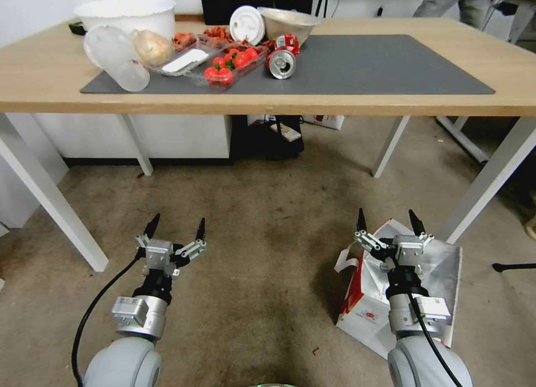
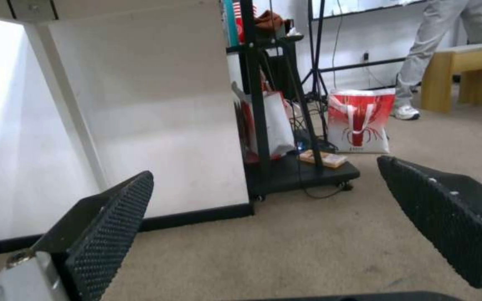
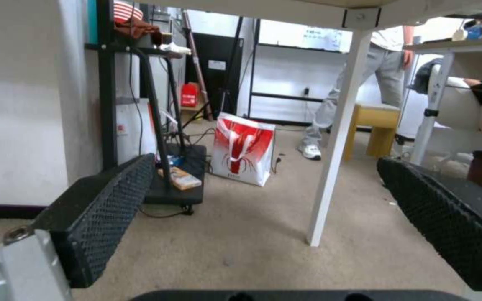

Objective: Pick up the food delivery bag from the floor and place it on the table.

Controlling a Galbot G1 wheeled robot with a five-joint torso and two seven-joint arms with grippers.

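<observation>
The food delivery bag [image 1: 368, 306] lies tipped over on the floor [image 1: 268, 253], in front of the table [image 1: 33, 80] and near its right front leg [image 1: 491, 177], with its foil-lined mouth [image 1: 441, 264] gaping toward that leg and a white strap handle [image 1: 347, 262] curling out at its left edge. A small round red logo shows on the white face, and a red side panel runs along the left edge.

The right gripper [image 1: 388, 220] hangs directly above the bag's upper end, its two black fingers spread wide and holding nothing; from the head view the fingertips sit over the bag's far edge, and whether they touch the paper cannot be told. In the right wrist view the same gripper [image 3: 263, 196] frames carpet, the white table leg [image 3: 336, 142] and a red and white shopping bag [image 3: 244, 148] standing well beyond.

The left gripper [image 1: 176, 224] is held over bare carpet, well apart from the bag to its right, fingers also spread and empty. Its own camera shows the gripper [image 2: 263, 205] facing a white panel [image 2: 152, 104] and a black rack [image 2: 285, 167].

On the table, a dark grey mat [image 1: 363, 63] carries, at its left end, a tipped clear cup [image 1: 117, 55], a tray of tomatoes [image 1: 231, 63] and a drink can [image 1: 282, 62] on its side. A white bowl [image 1: 128, 15] sits at the table's far left corner.
</observation>
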